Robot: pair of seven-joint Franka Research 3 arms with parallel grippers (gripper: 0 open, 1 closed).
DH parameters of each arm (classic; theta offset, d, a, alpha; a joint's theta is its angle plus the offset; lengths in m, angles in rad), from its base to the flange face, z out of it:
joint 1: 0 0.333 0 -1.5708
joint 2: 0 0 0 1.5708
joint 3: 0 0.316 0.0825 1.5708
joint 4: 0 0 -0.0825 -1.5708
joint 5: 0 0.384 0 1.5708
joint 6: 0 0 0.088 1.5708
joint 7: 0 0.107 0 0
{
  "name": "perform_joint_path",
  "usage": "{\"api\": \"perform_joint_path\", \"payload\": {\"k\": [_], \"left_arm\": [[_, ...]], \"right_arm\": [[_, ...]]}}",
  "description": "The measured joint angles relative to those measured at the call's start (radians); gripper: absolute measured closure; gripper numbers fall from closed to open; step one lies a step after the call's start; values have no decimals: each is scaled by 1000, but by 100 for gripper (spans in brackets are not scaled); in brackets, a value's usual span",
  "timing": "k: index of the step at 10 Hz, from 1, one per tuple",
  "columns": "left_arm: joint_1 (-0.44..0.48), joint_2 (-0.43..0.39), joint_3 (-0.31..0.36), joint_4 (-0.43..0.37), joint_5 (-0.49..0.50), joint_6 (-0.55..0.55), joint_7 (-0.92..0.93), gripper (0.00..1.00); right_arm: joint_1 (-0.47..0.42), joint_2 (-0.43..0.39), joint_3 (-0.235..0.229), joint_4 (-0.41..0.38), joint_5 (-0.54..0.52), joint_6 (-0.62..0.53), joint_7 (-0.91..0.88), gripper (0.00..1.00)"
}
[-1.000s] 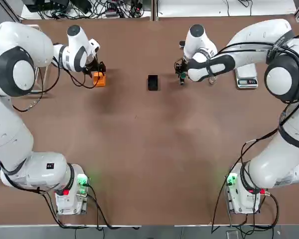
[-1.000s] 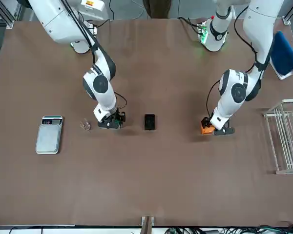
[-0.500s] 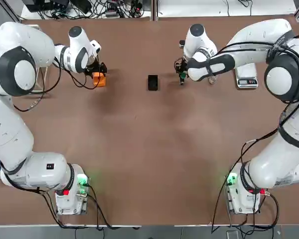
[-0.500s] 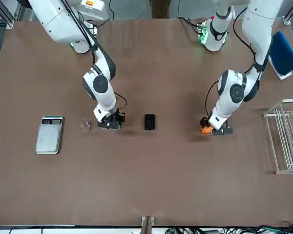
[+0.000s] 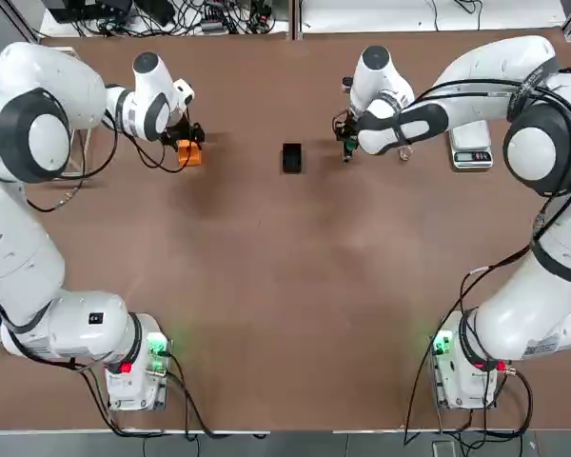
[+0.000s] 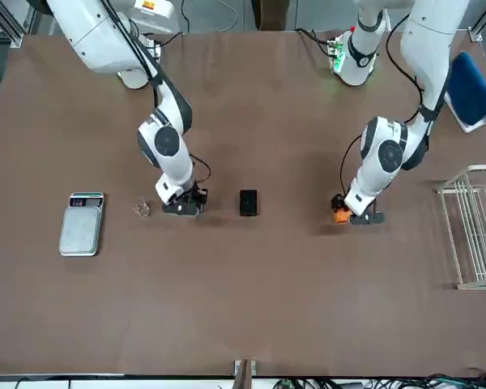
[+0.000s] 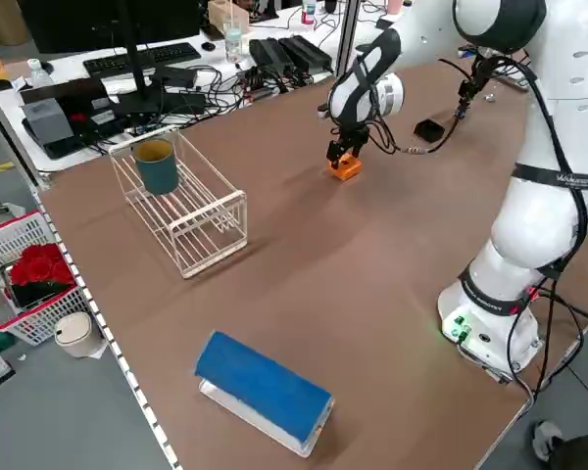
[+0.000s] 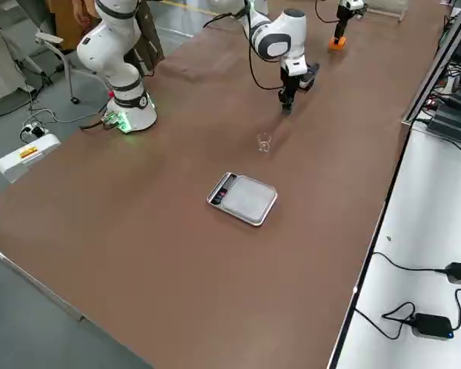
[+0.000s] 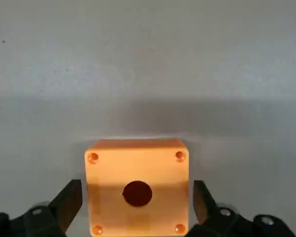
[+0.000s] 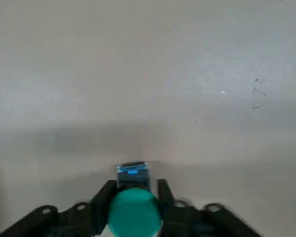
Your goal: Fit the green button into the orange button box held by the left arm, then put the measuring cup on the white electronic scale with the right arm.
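Orange button box (image 9: 136,185), dark round hole up, between spread left gripper (image 9: 136,205) fingers (image 9: 66,202) at 6 o'clock on worktop (image 9: 148,59).

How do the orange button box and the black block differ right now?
The orange button box is bright orange with a round dark hole in its top; the black block is plain black, and no hole shows. The box sits between the left gripper's open fingers; the block lies alone, no gripper at it. Both rest on the table.
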Motion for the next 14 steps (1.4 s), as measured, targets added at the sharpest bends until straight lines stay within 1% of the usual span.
{"api": "perform_joint_path", "payload": {"k": [3,4,5,7,8,9,11,12,14], "left_arm": [[0,19,0,0,10,0,0,2],[0,25,0,0,22,0,0,4],[1,30,0,0,30,1,0,4],[1,33,0,0,31,3,0,8],[2,33,1,2,31,3,0,13],[4,33,1,6,31,3,0,14],[9,30,2,21,31,0,0,14],[10,21,2,34,31,-21,0,14],[11,-16,2,88,31,-130,0,14]], "right_arm": [[0,5,4,19,0,-2,0,63],[0,5,8,33,0,-21,0,63],[-2,6,23,67,0,-76,0,63],[-4,5,83,198,0,-249,1,63],[-4,4,113,264,2,-310,4,63],[-3,3,138,313,5,-340,16,63],[6,16,172,363,7,-347,34,63],[27,40,183,393,7,-346,39,63],[92,105,186,456,6,-346,49,63]]}}
